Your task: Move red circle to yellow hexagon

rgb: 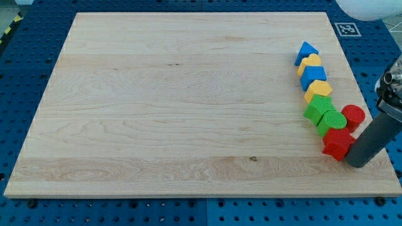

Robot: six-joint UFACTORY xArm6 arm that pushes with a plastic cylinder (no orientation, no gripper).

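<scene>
Beside red circle (353, 117): my tip (358, 164), below-right.

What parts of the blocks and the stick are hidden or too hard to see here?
- Camera view: the arm is cut off by the view's right edge.
- My tip sits just right of the red block; whether they touch is unclear.
- The green blocks crowd together, so their shapes and edges blur.
- The yellow hexagon is partly covered by its neighbours.
- The red circle shows clearly.
</scene>
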